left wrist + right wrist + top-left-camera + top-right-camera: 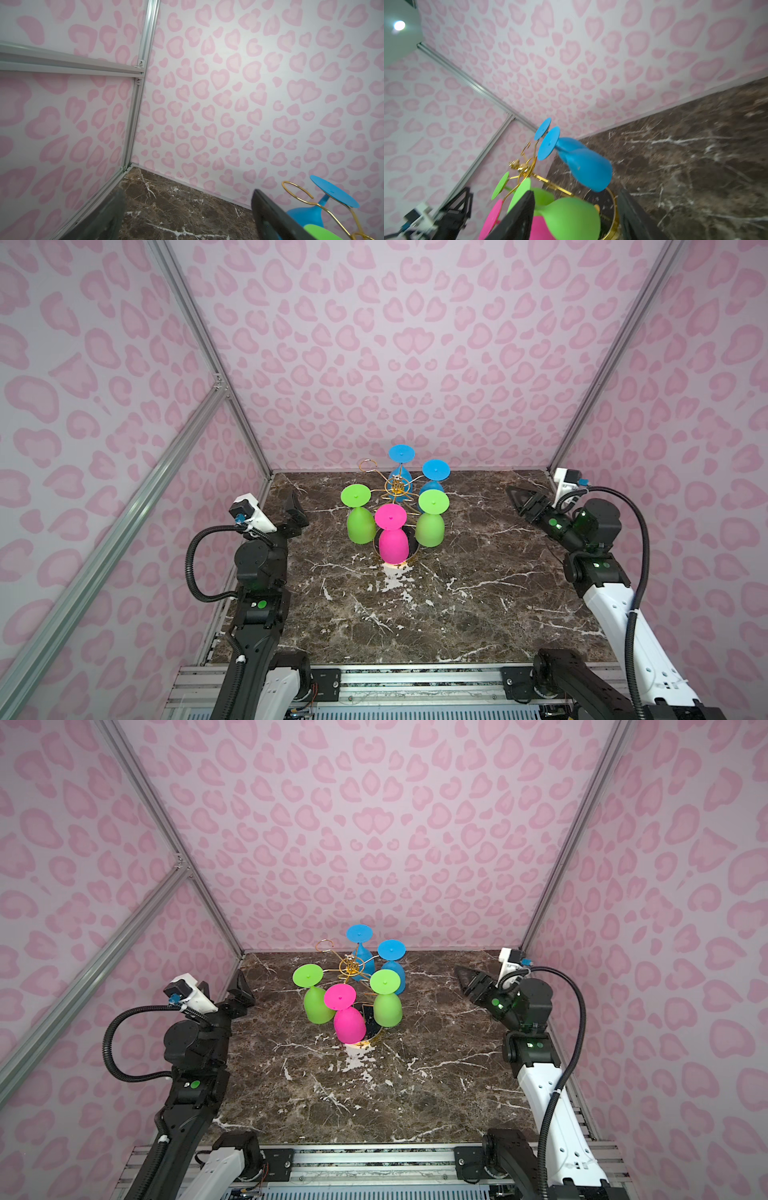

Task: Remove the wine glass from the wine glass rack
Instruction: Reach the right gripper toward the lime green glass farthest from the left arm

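Left gripper (pixel 296 508) hovers over the table's (pixel 415 614) left edge. Its fingers (pixel 270 216) are spread wide with nothing between them, and it is well apart from the rack (pixel 398 488). The rack stands mid-table toward the back wall on a round black base (pixel 411 536). Five glasses hang on it, foot up and bowl down. From the left these are a green glass (pixel 360 526), a pink glass (pixel 392 545) nearest the front and a second green glass (pixel 429 529). Behind them are a blue glass (pixel 401 454) and another blue glass (pixel 435 470). A gold loop (pixel 368 466) juts out at back left. Right gripper (pixel 515 499) hangs near the back right corner, aimed at the rack and well apart from it. Its fingers (pixel 519 214) stand apart, gripping nothing.
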`<state>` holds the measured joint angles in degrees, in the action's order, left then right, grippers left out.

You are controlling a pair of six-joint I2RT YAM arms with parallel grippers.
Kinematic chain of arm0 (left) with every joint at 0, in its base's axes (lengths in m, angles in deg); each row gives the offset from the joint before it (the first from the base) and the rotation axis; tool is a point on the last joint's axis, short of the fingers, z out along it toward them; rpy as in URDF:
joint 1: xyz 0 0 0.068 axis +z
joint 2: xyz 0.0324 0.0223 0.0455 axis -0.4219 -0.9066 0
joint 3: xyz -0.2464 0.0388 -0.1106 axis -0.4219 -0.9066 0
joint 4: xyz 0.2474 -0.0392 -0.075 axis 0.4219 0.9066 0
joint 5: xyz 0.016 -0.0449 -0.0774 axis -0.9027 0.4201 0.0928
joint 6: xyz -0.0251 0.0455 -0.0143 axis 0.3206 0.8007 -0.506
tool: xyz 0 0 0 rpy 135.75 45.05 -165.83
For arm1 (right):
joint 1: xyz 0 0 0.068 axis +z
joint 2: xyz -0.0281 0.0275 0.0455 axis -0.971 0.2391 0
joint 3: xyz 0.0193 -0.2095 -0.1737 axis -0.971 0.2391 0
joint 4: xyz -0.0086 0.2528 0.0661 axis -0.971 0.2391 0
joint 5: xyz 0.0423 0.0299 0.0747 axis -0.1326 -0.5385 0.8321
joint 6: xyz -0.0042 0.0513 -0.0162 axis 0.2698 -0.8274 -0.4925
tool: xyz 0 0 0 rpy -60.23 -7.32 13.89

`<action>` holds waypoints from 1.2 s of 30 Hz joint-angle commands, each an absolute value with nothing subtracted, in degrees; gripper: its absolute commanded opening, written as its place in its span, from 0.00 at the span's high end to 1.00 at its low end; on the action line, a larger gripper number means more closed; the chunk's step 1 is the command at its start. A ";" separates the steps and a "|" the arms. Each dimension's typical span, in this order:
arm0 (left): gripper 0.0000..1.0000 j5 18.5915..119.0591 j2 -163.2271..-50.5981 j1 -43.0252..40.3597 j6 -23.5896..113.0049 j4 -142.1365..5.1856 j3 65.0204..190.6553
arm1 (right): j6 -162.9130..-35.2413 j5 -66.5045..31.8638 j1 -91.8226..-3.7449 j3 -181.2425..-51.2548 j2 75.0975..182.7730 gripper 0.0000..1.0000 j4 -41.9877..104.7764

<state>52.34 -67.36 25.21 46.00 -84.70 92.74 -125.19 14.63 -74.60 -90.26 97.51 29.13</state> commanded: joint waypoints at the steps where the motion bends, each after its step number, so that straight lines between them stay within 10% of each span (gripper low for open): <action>1: 0.04 56.52 -67.82 25.35 45.79 -84.62 95.04 | -123.86 21.05 -68.38 -92.70 98.47 0.35 37.32; 36: 0.04 56.93 -62.04 25.36 44.75 -82.89 92.99 | -140.78 23.71 -57.62 -96.94 117.31 0.63 15.22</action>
